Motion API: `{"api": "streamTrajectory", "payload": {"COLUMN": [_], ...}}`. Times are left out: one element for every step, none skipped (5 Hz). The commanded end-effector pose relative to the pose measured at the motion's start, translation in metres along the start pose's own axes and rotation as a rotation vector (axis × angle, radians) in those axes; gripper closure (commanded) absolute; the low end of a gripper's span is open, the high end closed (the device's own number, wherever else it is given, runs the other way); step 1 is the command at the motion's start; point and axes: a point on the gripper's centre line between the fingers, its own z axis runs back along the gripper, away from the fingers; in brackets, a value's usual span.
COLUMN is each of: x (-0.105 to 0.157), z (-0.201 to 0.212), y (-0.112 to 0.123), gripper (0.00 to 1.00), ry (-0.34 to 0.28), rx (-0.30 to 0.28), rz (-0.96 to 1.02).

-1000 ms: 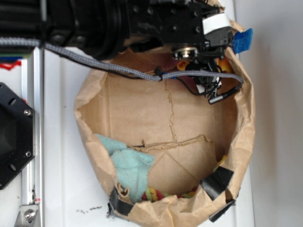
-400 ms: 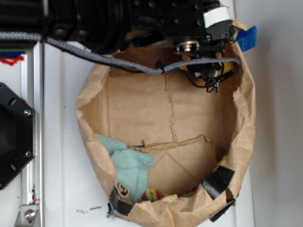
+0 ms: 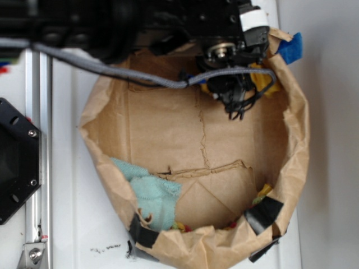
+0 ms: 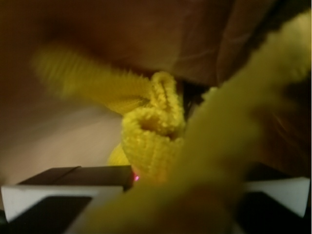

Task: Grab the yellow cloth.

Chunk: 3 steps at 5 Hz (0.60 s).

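Where the brown paper bag [image 3: 291, 140] opens toward the exterior camera, with the black robot arm [image 3: 140, 22] reaching in over its upper rim. Pincer [image 3: 233, 92] down in the bag's upper right corner, right against the yellow cloth [image 3: 262, 79], of which only a bright patch shows between the black hardware and the paper wall. In the wrist view, yellow cloth [image 4: 151, 136] filling most of the frame, fuzzy terry folds bunched up close to the lens, one blurred fold crossing the right side; black-and-white pincer parts along the bottom edge. Cannot tell whether clenched or released: fingertips hidden by cloth and housing. Teal cloth [image 3: 148, 193] in the lower left of the bag, well apart. Black tape [image 3: 263, 213] on the lower right rim, more on the lower left. Blue tape [image 3: 289, 49] at the upper right rim. Grey braided cable [image 3: 112, 70] across the bag's top. White counter [image 3: 73, 168] beneath. No readable writing or brand anywhere.
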Motion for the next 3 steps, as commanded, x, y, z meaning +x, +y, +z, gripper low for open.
{"api": "streamTrajectory", "payload": {"x": [-0.024,-0.034,-0.032], "z": [0.061,0.073,0.074], "y": [-0.035,-0.04,-0.036], "gripper": [1.0,1.0,1.0], "ry": [0.127,0.154,0.141], "rx": [-0.12,-0.147,-0.164], "rz": [-0.205,-0.244,-0.246]}}
